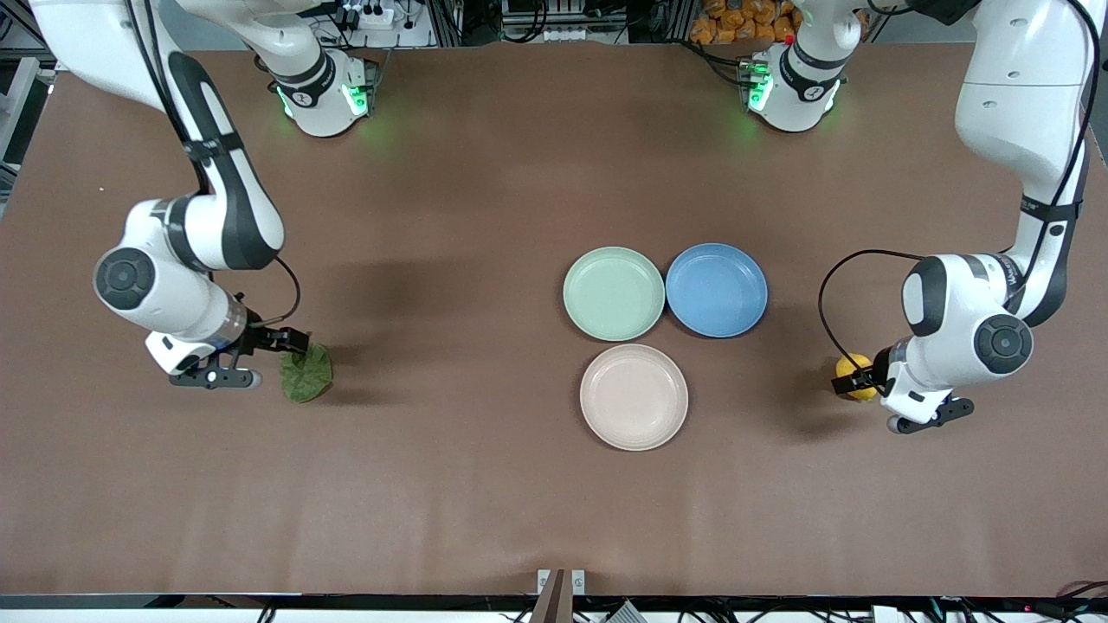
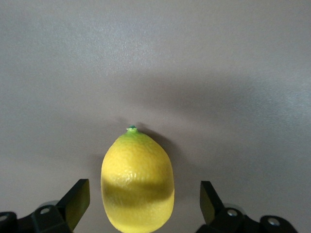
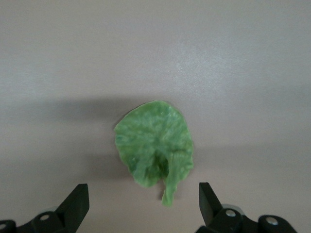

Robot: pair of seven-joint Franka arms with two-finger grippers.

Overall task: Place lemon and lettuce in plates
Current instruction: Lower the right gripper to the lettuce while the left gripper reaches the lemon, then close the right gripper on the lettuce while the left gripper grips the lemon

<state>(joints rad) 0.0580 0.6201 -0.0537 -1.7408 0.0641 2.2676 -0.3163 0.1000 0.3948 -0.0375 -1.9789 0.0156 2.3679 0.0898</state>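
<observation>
Brown tabletop (image 1: 450,484) carries, nearest the front camera, the beige plate (image 1: 634,397). Slightly farther, the left gripper (image 1: 853,381) straddles the lemon (image 1: 857,374) with jaws spread; the right gripper (image 1: 290,346) gapes above the lettuce (image 1: 305,374). Farther still sits the mint plate (image 1: 614,292) beside the blue plate (image 1: 717,289).

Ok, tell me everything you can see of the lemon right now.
The lemon is a small, bright yellow oval with dimpled, slightly glossy skin and a tiny green nub at its pointed end. It lies on the brown table toward the left arm's end, apart from the plates. The left hand is down around it, fingers open with a gap on each side, so nothing but the table touches it. A shadow band crosses its middle.
</observation>
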